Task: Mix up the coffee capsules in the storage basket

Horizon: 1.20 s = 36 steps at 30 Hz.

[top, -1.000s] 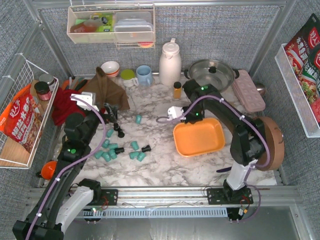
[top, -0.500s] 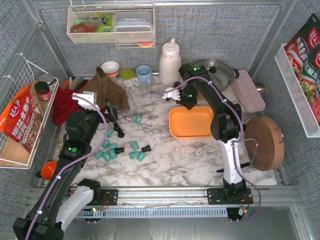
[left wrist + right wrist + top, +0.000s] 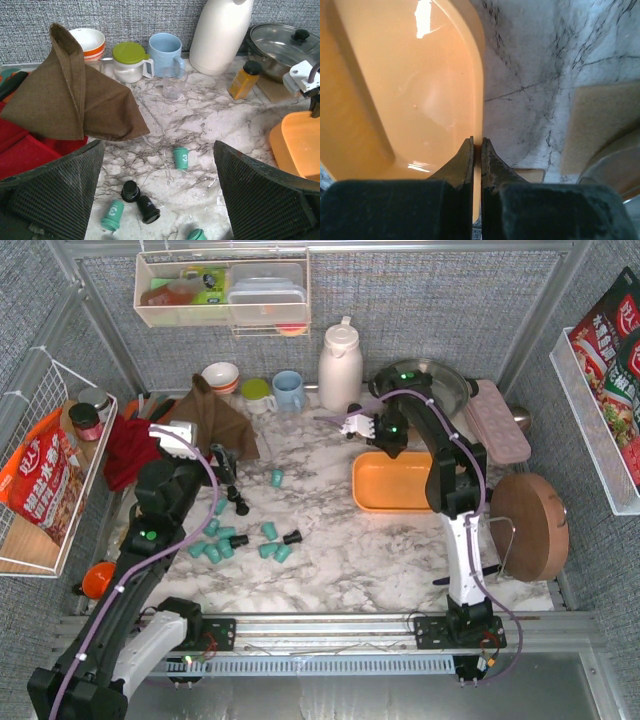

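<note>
**Mara:** The marble table (image 3: 330, 570) carried everything. The orange storage basket (image 3: 410, 490) sat on its right half, near the pot (image 3: 425, 388), with no capsules in it. What was the biggest worry?

**Owen:** The basket itself. The right gripper (image 3: 476, 146) had its jaws pressed together on a thin strip of the rim near the middle of the far side, so the whole tray depended on one narrow pinch. A fast swing or a tilt would likely have let the smooth plastic slip free. It could also have twisted the tray about that single point.

**Mara:** And around it?

**Owen:** The amber bottle (image 3: 244, 80) and the clear glass (image 3: 174, 82) stood near that side. A drag toward the back could have knocked either over.

**Mara:** The left gripper (image 3: 159, 146)?

**Owen:** It was spread wide, holding nothing, above the coffee capsules (image 3: 240, 535). Those lay scattered on the table's left half, well apart from the basket. None could be mixed before getting inside, so most of the task looked undone.

**Mara:** What could fail there?

**Owen:** The pods were small and tapered, and several lay on their sides. Wide fingers coming down might have rolled one away or squeezed it out. One teal capsule (image 3: 180, 157) stood alone, while two black capsules (image 3: 148, 210) lay close against each other. A grab there could have caught both or neither.
</note>
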Tool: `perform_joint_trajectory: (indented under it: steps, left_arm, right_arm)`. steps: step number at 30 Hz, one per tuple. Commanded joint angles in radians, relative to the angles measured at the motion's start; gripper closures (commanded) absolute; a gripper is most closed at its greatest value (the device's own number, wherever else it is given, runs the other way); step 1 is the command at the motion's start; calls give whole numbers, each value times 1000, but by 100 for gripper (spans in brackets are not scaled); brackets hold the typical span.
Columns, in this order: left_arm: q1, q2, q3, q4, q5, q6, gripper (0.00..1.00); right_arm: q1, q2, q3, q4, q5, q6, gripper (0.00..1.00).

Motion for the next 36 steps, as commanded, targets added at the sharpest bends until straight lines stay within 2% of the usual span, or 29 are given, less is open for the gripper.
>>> perform_joint_trajectory:
  steps: [1,7,9,13,15,16,17,23,27,31,33,36]
  left_arm:
    - [0,8,4,13,6,6,1]
    - [1,12,4,11,1,6,1]
    - [0,12,4,11,1,8,1]
    - [0,13,4,11,3,8,1]
    - [0,13,5,11,1,9,1]
    - [1,13,4,12,0,9,1]
    - [1,13,2,12,-1,10,1]
    - [0,21,1,13,-4,11,1]
    - [0,29,0,12,-5,7,1]
    - [0,42,-4,12,-8,-10,1]
    - [0,54,0,9,-5,-21,1]
    - [-1,85,19,-26,-4,-54,1]
  right_arm:
    - [-20,-16,-44,40,-19,-23,100]
    - [-35,-20,-69,84,-21,-21,98]
    - [-33,-34,-79,100,-21,-15,78]
    - [-28,-83,-127,153,-29,-1,53]
    - [-26,-108,-142,165,-28,6,36]
    - [-24,-123,-147,171,-26,12,10]
    - [-23,-140,-155,180,-22,19,2]
    - [0,-332,-309,356,-15,121,1]
    - [37,-528,-558,601,36,238,1]
    - [112,-728,-823,915,223,467,1]
    - [140,-799,-876,935,288,574,1]
    - [157,-910,-940,912,292,713,1]
